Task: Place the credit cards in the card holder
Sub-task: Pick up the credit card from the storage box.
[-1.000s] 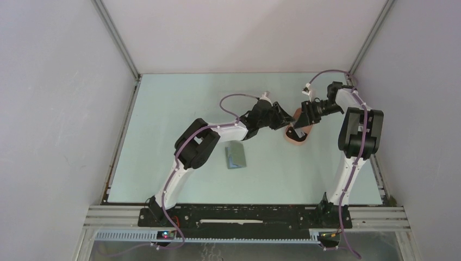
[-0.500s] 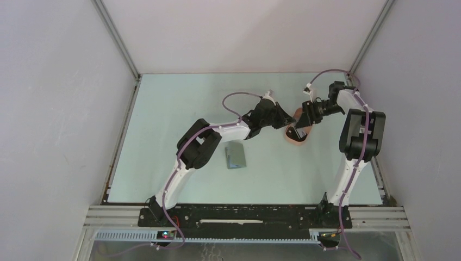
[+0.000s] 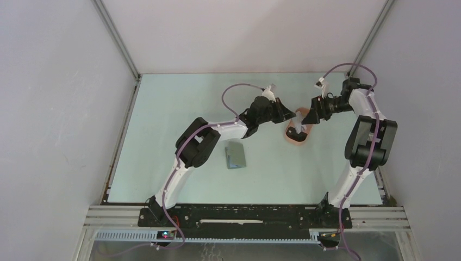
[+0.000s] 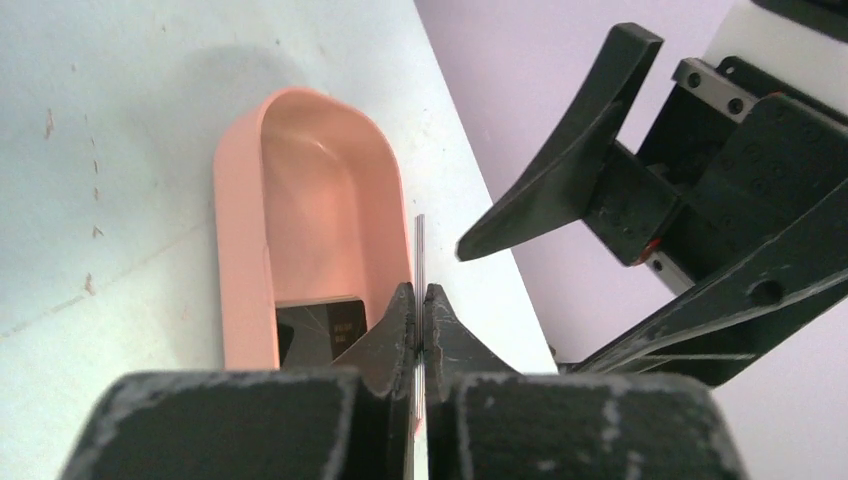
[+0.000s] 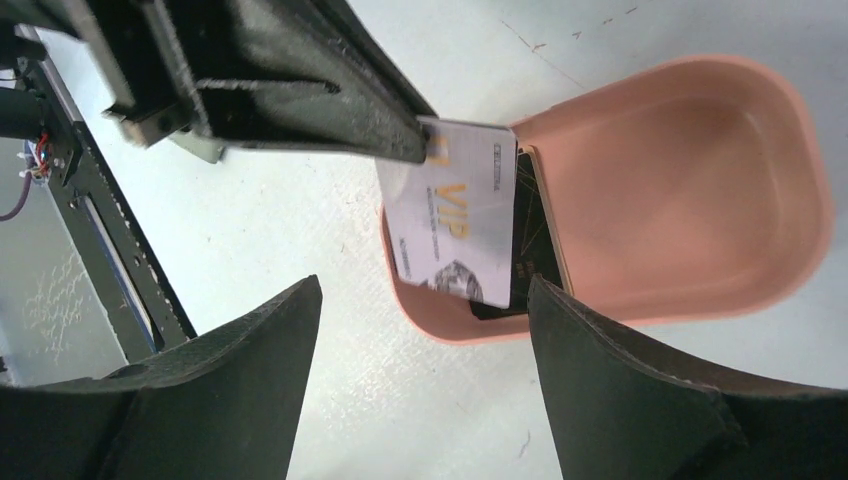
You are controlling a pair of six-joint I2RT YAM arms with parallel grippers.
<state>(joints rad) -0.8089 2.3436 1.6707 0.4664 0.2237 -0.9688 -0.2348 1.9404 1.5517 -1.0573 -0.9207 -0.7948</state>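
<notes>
The left gripper (image 4: 420,300) has its jaws closed flat on the silver VIP card (image 5: 455,225). They pinch it near one corner, and the card's long axis runs across the fingers. The card hangs over the near end of the pink oval tray (image 5: 810,150), apparently lifted clear of it.

The right gripper (image 5: 425,285) has its jaws spread wide and holds nothing. It faces the card from the tray's 2 o'clock side in the top view.

The black card (image 5: 535,240) lies flat inside the tray, half hidden behind the silver one. It is the tray's only visible content.

The card holder (image 3: 235,156) lies on the desk (image 3: 179,109) at about 8 o'clock from the tray, well apart and close by the left arm's elbow. Its long axis runs roughly 12 to 6. Whether its pockets are open cannot be told.

The left arm is nearer, so the carry likely goes back toward 8 o'clock.
</notes>
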